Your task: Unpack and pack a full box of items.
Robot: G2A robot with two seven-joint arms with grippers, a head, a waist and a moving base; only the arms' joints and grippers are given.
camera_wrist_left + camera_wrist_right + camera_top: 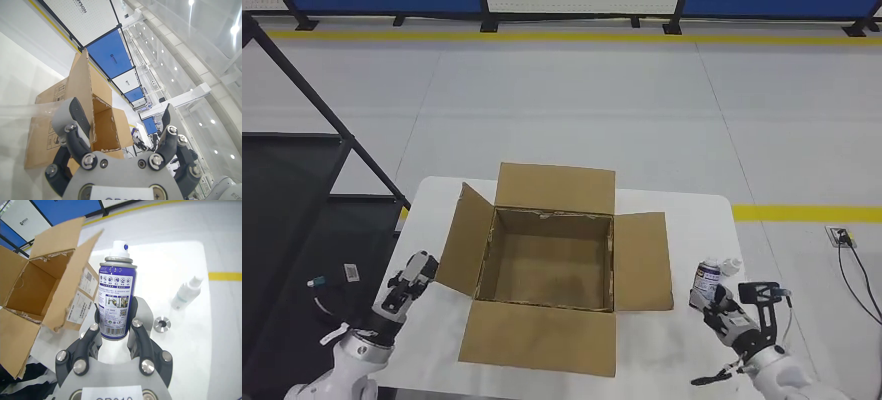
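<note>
The can is gripped near its base by the right gripper, right of the box. It is judged rigid, light and slick, best held mid-body. The left gripper is spread open.

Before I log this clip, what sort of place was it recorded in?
Probably an industrial hall or robot test floor: a wide pale floor marked with yellow lines, blue and white partition panels along its edge, and a high ceiling with rows of lights.

Box mouth open above, flaps splayed; right flap between mouth and spray can; white bottle beside can.
</note>
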